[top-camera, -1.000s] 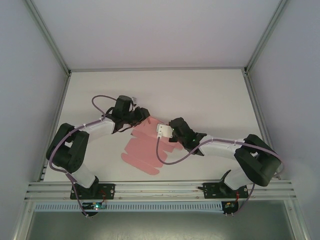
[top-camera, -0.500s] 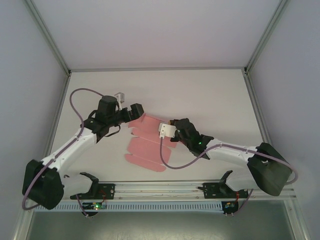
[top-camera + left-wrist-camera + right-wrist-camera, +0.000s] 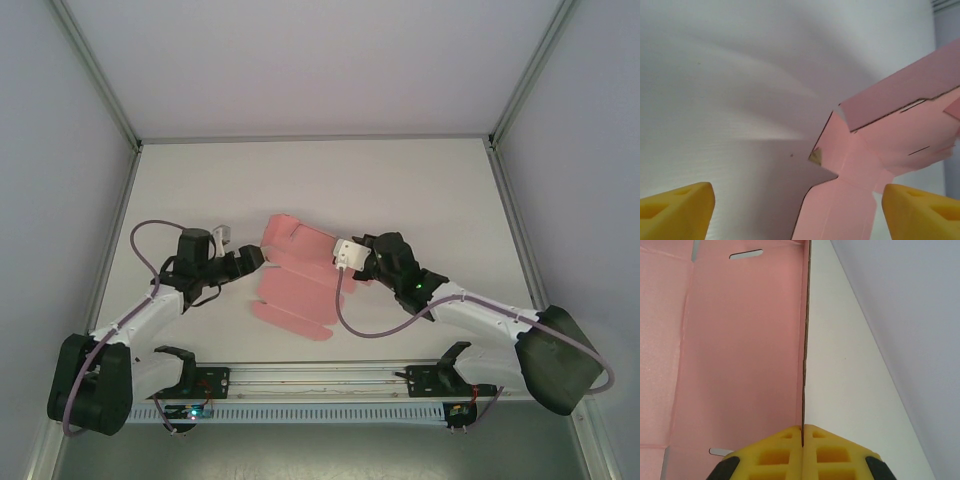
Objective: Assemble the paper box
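- A white table (image 3: 420, 190) fills the floor of a pale-walled enclosure, with a ribbed aluminium rail (image 3: 320, 378) running across its near edge.
- The black-and-white right arm (image 3: 490, 315) reaches from the near right corner toward the middle of the table. The matching left arm (image 3: 140, 315) reaches in from the near left.
- The paper box (image 3: 295, 285), a thin pink die-cut card sheet with flaps and tabs, lies unfolded at the middle of the table between the two arms. Most of it is flat, and its far flap tilts up toward the far left.
- A purple cable (image 3: 345, 320) hangs from the right wrist in a loop over the near right part of the sheet.
- The right gripper (image 3: 802, 437) sits at the right edge of the sheet, its yellow pads (image 3: 775, 455) pressed together on the card. In its wrist view the pinched edge shows as a thin dark line running away from the pads, with pink panel to the left and bare table to the right.
- The left gripper (image 3: 797, 220) hovers low just left of the sheet with its yellow fingertips (image 3: 675, 212) spread wide and gripping nothing. The left corner of the card (image 3: 855, 165) lies ahead between them.
- Two narrow slots (image 3: 746, 254) are cut into the pink panel, one far and one near the right gripper's pads.
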{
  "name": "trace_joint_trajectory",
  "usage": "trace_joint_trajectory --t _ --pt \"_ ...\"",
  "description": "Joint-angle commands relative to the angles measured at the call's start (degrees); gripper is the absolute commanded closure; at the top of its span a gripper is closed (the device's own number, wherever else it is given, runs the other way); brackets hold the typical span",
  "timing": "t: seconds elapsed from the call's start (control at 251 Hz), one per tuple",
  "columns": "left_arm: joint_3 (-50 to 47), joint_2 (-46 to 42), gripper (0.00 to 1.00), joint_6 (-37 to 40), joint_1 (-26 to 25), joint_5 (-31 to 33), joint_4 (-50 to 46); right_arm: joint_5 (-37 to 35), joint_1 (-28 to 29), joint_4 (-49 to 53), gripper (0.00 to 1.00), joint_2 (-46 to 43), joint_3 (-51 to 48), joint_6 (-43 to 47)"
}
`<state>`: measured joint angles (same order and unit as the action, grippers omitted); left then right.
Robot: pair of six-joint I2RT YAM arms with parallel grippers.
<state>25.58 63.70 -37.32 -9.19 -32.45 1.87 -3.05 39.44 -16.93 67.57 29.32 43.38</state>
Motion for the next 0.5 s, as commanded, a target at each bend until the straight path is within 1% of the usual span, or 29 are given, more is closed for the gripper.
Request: trace_joint_trajectory --t 0.0,0.076,0.12,0.176,0.216,0.275,0.391,0.495 --pt "0.56 0.31 0.23 -0.72 0.49 -5.12 10.7 4.79 -1.01 -0.81 1.0 -1.39 -0.86 -3.19" --pt "1.21 1.45 0.3 -0.95 0.53 -6.27 10.2 4.92 -1.29 -1.05 1.0 -1.43 -0.88 -4.01" --pt "0.66 1.94 0.36 -1.43 0.49 -7.04 11.59 5.28 -1.55 -1.32 1.0 -1.48 -0.82 -4.33" --pt "-0.32 2.28 0.38 -1.6 0.5 -7.02 12.85 6.16 -1.9 -1.68 1.0 -1.48 -0.76 -4.85" --pt "-0.29 2.31 0.42 -1.3 0.49 -6.41 12.09 6.82 -2.16 -1.79 1.0 -1.56 -0.68 -5.13" --pt "-0.5 2.68 0.42 -1.04 0.49 -5.96 11.37 7.65 -2.65 -1.78 1.0 -1.65 -0.49 -5.82" --pt "-0.74 5.1 0.49 -0.34 0.56 -6.37 13.12 8.83 -3.4 -1.73 1.0 -1.84 -0.24 -6.26" --pt "-1.15 7.82 0.5 -1.48 0.51 -6.37 15.41 9.62 -3.6 -1.53 1.0 -2.42 -0.49 -6.88"
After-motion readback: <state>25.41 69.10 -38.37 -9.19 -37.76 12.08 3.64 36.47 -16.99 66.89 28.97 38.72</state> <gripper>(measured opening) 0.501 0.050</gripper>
